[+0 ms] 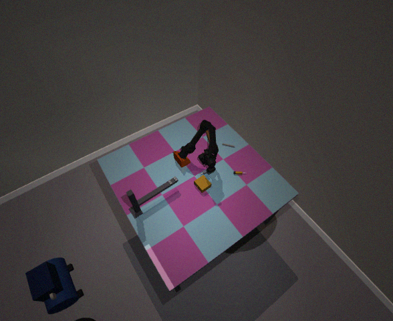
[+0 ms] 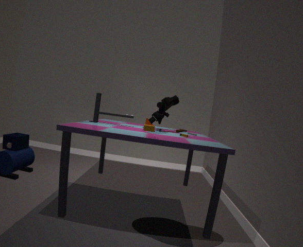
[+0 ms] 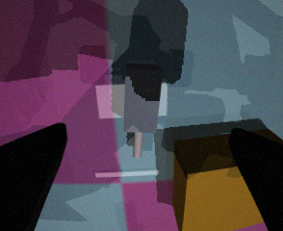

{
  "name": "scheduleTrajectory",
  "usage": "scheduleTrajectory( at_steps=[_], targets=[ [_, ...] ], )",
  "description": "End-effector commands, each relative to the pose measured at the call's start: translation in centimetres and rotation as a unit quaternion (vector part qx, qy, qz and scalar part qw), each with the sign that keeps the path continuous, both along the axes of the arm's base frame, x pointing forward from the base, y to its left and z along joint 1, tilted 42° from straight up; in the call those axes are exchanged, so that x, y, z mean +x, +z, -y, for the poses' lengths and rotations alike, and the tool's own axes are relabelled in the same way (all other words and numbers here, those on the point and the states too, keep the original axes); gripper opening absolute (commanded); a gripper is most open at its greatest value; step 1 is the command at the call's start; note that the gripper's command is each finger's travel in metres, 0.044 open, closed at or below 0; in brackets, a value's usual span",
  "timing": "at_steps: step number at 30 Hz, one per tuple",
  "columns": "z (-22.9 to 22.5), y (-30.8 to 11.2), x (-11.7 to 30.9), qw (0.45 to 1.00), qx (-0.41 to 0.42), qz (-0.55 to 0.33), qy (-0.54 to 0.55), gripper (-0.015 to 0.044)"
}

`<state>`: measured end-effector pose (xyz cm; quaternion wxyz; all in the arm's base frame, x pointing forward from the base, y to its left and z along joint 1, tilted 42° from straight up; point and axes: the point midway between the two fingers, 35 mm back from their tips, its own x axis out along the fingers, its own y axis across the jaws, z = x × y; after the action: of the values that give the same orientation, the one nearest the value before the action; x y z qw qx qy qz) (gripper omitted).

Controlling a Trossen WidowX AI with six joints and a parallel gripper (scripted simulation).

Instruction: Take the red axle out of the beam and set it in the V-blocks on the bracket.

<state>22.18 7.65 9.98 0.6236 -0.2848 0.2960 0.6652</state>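
Gripper [image 1: 210,170] [image 2: 160,122] [image 3: 152,134] — spread wide, nothing held, above the tabletop [image 1: 207,241] [image 2: 114,135] [image 3: 79,159]. Yellow block [image 1: 202,183] [image 2: 149,128] [image 3: 223,199] — beside a grey, pin-tipped piece [image 1: 202,172] [image 2: 158,129] [image 3: 142,111]. Red axle: whereabouts indiscernible. Grey bracket [image 1: 155,192] [image 2: 97,107]: upright post, V-blocks [image 1: 172,180] [image 2: 129,115] at its arm's end.

Tabletop [image 1: 212,221] [image 2: 146,137]: pink and light-blue checks, centre of the top view. Block [image 1: 202,183] [image 2: 149,128] [image 3: 220,199]: yellow, lower right in the wrist view. Compressor [image 1: 60,285] [image 2: 14,159]: blue, lower left in the top view. Baseboard [image 1: 86,158] [image 2: 151,165]: pale grey.
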Motion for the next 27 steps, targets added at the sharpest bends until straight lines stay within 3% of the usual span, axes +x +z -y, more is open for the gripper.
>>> scheduleTrajectory(
  at_steps=[1,27],
  targets=[
    [-1.0,-1.1,-0.3,1.000,0.004,-0.005,-0.001,0.0440],
    [-3.7,-4.0,-0.5,1.000,0.004,-0.005,-0.001,0.0440]
  ],
)
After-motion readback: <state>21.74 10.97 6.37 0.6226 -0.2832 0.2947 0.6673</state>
